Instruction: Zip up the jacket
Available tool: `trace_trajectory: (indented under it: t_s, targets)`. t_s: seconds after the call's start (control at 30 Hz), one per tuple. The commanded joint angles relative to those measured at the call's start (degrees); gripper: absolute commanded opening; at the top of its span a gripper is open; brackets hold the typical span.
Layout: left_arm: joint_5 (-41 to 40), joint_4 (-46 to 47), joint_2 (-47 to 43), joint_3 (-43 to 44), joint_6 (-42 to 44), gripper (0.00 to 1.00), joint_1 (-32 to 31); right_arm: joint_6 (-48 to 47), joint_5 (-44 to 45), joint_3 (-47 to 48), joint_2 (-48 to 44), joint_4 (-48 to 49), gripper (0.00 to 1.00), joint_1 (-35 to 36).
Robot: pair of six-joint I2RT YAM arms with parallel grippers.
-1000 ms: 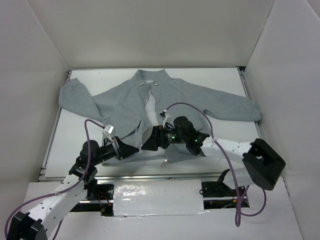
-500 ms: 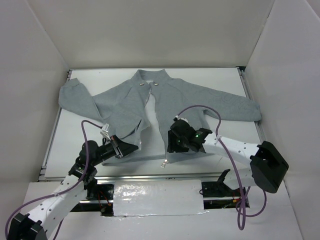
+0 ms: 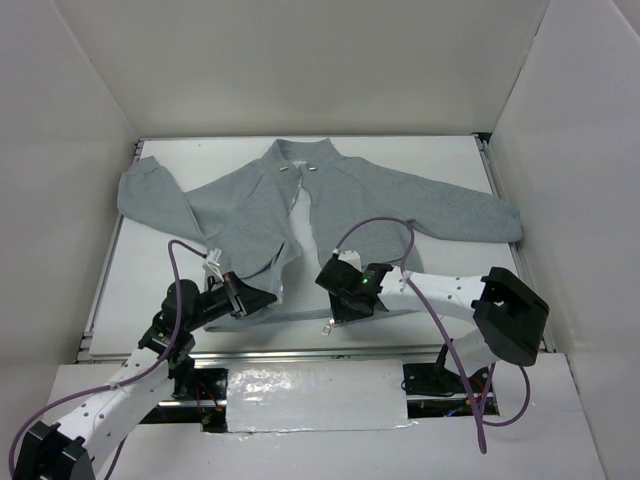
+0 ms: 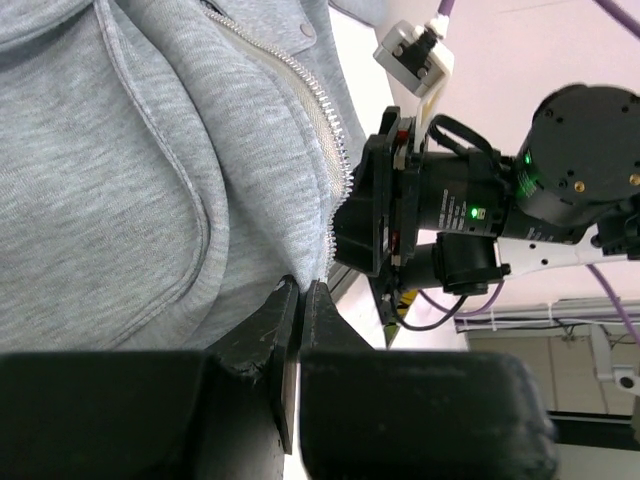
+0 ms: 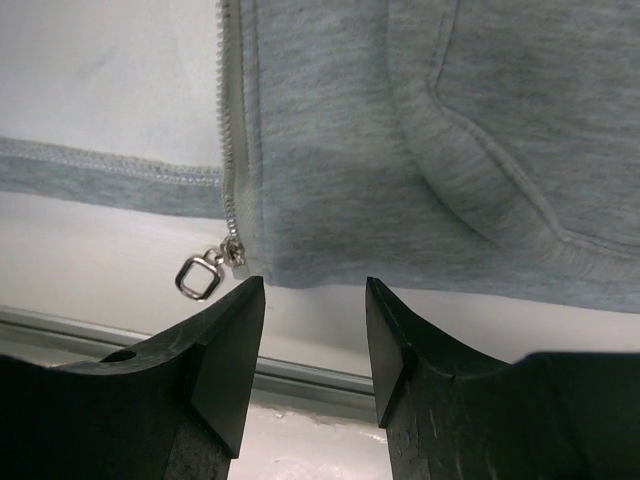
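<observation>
The light-grey jacket (image 3: pixel 400 200) lies spread on the white table (image 3: pixel 450 155) with its front open. My left gripper (image 3: pixel 268 296) is shut on the bottom hem of one front panel (image 4: pixel 120 180); the jaws pinch the fabric just beside the zipper teeth (image 4: pixel 322 150). My right gripper (image 3: pixel 335 308) stands open at the bottom hem of the other front panel (image 5: pixel 400 150), and its fingertips (image 5: pixel 245 292) reach the hem edge with nothing between them. The metal zipper pull (image 5: pixel 198 275) hangs just left of them, at the lower end of the zipper tape.
A metal rail (image 5: pixel 300 375) runs along the table's near edge under my right gripper. White walls enclose the table on three sides. A foil-covered plate (image 3: pixel 315 395) sits between the arm bases. My right arm's body (image 4: pixel 450 210) is close beside the left jaws.
My right gripper has swung from between the two fronts down to the right panel's hem by the zipper pull, and its jaws have narrowed. The left gripper has kept its hold.
</observation>
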Motion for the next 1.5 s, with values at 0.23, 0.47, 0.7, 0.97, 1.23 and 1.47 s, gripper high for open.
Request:
trace_trajectory:
  t_s: [0.23, 0.47, 0.7, 0.97, 1.23, 1.47]
  targets:
    - [2.3, 1.4, -0.4, 1.6, 2.6, 0.0, -0.3, -0.2, 2.3, 4.2, 4.6, 0.1, 0.51, 0.2]
    - [2.2, 0.5, -0.6, 1.5, 3.3, 0.0, -0.3, -0.5, 1.4, 4.3, 4.9, 0.6, 0.51, 0.5]
    - [2.4, 0.6, -0.1, 1.6, 3.6, 0.0, -0.3, -0.4, 0.4, 3.7, 7.2, 2.2, 0.51, 1.2]
    - [2.2, -0.3, 0.0, 2.0, 4.2, 0.0, -0.3, -0.1, 0.7, 2.9, 8.1, 2.5, 0.35, 1.8]
    - [2.5, 0.5, 0.9, 1.7, 4.2, 0.0, -0.3, 0.4, 0.0, 1.9, 8.2, 3.4, 0.05, 1.9]
    - [2.6, 1.6, 1.2, 1.6, 3.9, 0.0, -0.3, 1.4, -0.6, 3.4, 2.6, 3.4, 0.0, 2.5]
